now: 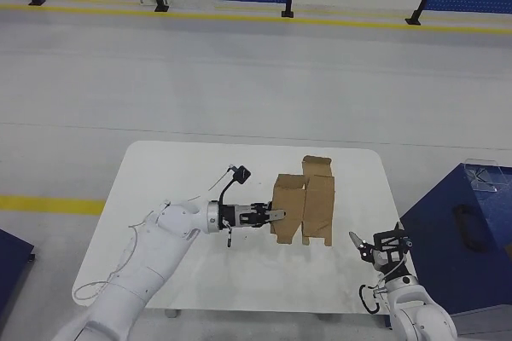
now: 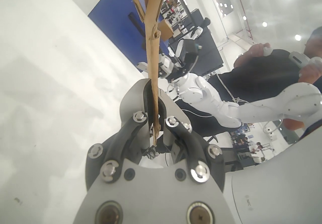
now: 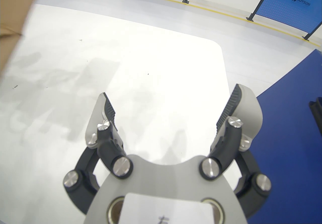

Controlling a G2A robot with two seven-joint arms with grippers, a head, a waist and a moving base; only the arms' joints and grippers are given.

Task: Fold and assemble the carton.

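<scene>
Top view: left hand (image 1: 271, 216) holds the left edge of the brown cardboard carton (image 1: 305, 207) raised above the mid white worktop (image 1: 171, 170); left wrist view shows its fingers (image 2: 133, 104) pinching the cardboard tight. Right hand (image 1: 377, 243), spread wide in right wrist view, grips nothing.

1. The carton (image 1: 305, 209) sits right of centre in the top view and blocks the middle of the table (image 1: 171, 170).
2. The left gripper (image 1: 273, 215) is clamped on the carton's left edge, closing off that side.
3. Bare tabletop spreads across the left and upper left.
4. A bare strip separates the carton's right edge from the right gripper (image 1: 371, 245), whose fingers are spread at the lower right corner.
5. A blue cabinet (image 1: 461, 239) stands just beside the table's right edge.
</scene>
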